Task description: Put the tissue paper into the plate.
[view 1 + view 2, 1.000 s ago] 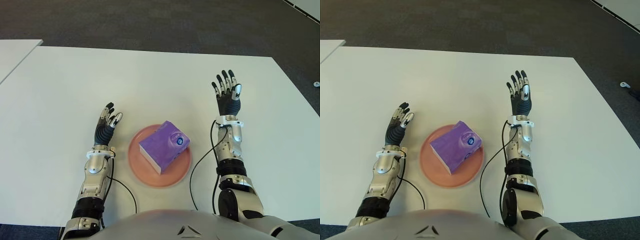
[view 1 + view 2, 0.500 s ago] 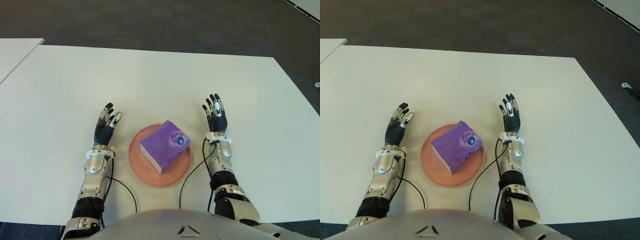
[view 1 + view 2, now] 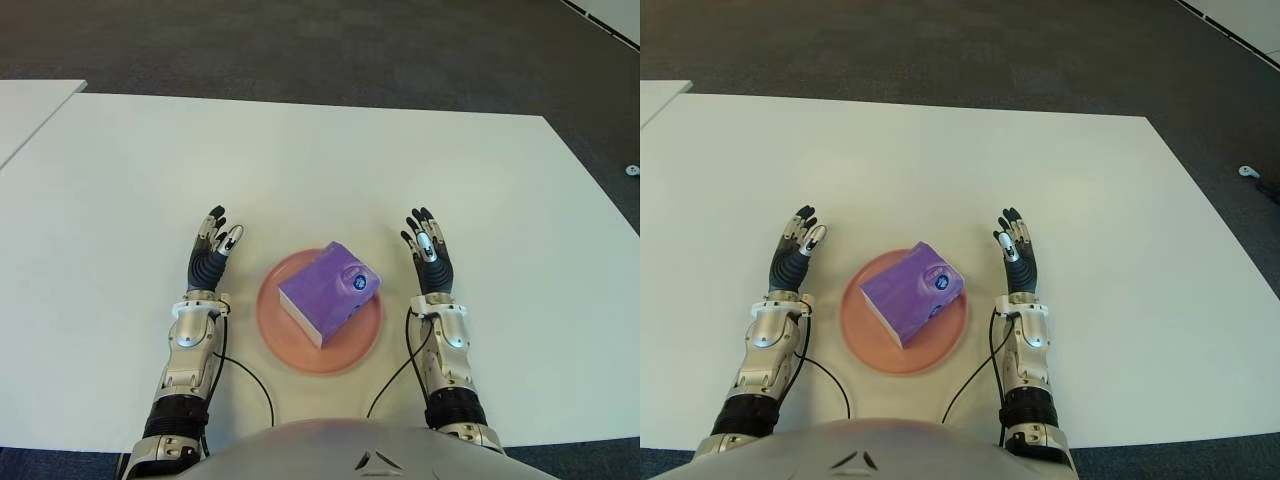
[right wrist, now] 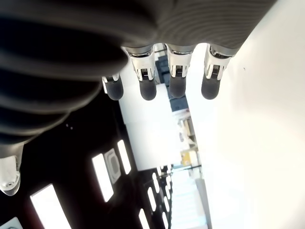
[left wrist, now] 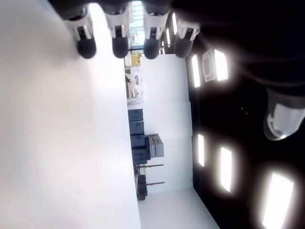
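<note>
purple tissue pack point(image 3: 328, 290) on pink plate point(image 3: 285, 343), left robot hand point(image 3: 211, 253), right robot hand point(image 3: 430, 258) flanking, fingers extended

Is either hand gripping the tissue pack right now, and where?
No. Left hand and right hand are open; tissue pack lies on the plate.

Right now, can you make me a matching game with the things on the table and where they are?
Things:
1. purple tissue pack
2. pink plate
3. left hand
4. right hand

Places:
A. open, on the plate's right
B. under the tissue pack
C. open, on the plate's left
D. lying on the plate

Pairs: 1-D, 2-B, 3-C, 4-A
</note>
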### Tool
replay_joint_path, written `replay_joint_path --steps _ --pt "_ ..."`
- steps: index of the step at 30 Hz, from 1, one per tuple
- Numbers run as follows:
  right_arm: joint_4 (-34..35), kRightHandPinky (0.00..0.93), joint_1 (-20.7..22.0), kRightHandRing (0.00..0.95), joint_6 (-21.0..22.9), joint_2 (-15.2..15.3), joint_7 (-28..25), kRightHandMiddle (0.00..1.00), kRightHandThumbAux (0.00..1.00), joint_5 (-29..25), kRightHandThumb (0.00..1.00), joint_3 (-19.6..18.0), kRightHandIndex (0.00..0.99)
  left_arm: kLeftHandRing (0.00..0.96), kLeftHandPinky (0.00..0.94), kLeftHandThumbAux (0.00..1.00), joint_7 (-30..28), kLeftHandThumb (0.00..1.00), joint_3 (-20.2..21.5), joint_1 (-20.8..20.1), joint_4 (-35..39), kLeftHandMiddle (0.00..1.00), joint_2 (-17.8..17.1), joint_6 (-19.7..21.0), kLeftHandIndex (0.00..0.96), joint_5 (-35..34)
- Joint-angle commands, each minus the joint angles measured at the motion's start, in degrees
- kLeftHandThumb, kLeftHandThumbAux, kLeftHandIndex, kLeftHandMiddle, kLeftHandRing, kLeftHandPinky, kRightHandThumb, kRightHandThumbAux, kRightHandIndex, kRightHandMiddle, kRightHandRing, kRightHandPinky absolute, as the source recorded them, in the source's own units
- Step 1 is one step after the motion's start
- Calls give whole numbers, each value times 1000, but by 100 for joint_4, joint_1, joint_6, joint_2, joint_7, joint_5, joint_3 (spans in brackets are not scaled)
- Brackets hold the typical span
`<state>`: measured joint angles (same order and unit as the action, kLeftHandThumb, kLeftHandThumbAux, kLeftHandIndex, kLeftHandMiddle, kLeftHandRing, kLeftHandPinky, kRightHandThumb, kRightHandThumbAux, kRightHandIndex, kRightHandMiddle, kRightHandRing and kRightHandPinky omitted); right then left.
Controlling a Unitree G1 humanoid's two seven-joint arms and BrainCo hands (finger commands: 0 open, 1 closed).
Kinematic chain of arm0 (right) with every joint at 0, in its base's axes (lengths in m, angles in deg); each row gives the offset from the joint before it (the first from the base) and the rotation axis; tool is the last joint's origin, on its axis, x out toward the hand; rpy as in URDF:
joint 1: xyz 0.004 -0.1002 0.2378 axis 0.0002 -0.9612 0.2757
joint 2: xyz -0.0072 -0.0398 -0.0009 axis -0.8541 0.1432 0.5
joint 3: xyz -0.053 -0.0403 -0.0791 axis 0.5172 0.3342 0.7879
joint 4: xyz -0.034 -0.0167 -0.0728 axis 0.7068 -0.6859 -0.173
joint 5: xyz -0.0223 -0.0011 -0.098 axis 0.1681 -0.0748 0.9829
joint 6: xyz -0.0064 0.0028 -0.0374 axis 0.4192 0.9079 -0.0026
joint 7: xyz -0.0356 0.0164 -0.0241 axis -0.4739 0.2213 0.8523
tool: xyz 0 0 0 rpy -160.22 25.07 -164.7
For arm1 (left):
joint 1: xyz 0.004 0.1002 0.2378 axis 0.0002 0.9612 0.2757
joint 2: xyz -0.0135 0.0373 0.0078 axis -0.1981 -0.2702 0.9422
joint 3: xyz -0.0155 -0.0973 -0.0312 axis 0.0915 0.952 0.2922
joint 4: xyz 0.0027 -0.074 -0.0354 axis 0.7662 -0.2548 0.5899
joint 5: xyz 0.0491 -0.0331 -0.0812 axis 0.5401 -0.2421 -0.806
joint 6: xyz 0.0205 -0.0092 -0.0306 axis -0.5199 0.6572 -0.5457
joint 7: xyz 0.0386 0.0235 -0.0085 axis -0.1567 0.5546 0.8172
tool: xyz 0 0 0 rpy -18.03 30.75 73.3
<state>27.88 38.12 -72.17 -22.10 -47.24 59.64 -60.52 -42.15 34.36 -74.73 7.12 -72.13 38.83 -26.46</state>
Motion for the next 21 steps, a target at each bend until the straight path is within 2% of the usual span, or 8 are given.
replay_joint_path --steps 1,14,18,21 --pt "-1372 0 557 0 448 225 54 0 466 193 17 -14 0 0 0 409 24 379 17 87 -3 0 -4 75 0 -9" --pt "-1696 0 581 0 92 381 -55 0 479 289 0 30 0 0 0 411 45 365 15 105 8 0 -14 50 0 45" --pt "-1638 0 515 0 60 390 -20 0 478 350 0 81 0 0 0 410 38 365 18 108 11 0 -17 50 0 35" --pt "-1429 0 289 0 6 442 106 0 479 581 0 212 0 0 0 410 16 368 27 114 31 0 -16 67 0 2"
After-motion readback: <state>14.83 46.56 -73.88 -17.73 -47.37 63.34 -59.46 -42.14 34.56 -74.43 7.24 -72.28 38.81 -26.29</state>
